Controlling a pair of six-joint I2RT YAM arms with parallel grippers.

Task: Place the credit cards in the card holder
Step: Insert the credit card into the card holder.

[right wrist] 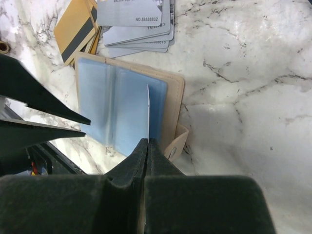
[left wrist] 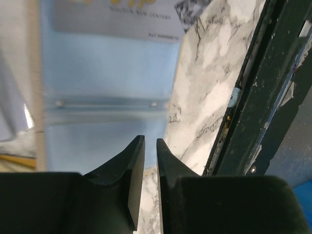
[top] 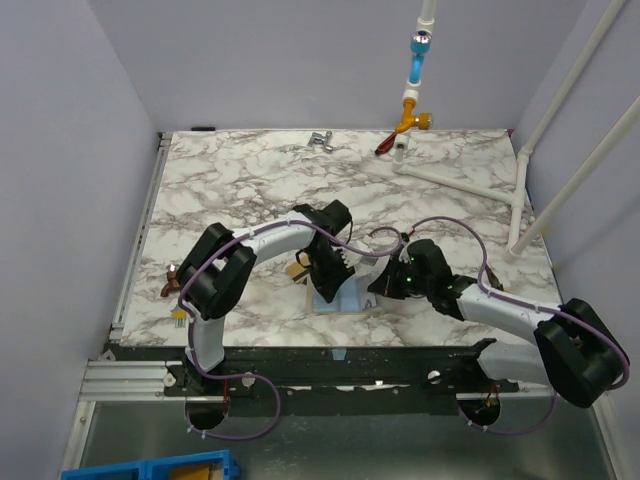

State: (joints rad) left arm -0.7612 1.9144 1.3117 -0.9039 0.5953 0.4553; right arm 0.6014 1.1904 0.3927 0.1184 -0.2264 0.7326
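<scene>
The card holder (right wrist: 112,107) lies open on the marble, tan with pale blue clear sleeves, its snap tab (right wrist: 175,146) at the near right. My right gripper (right wrist: 147,141) is shut on a thin card (right wrist: 147,112), held edge-on over the holder's right sleeve. A stack of grey-blue cards (right wrist: 136,24) and gold-tan striped cards (right wrist: 73,31) lie just beyond the holder. My left gripper (left wrist: 150,140) hovers low over the holder's (left wrist: 107,73) near edge, jaws a narrow gap apart with nothing between them. In the top view both grippers meet over the holder (top: 340,300).
The table's black front rail (left wrist: 253,97) runs close beside the holder. A white pipe frame (top: 470,180) with an orange and blue tap (top: 412,110) stands at the back right. A metal clip (top: 321,140) lies at the back, small items (top: 172,285) at the left edge.
</scene>
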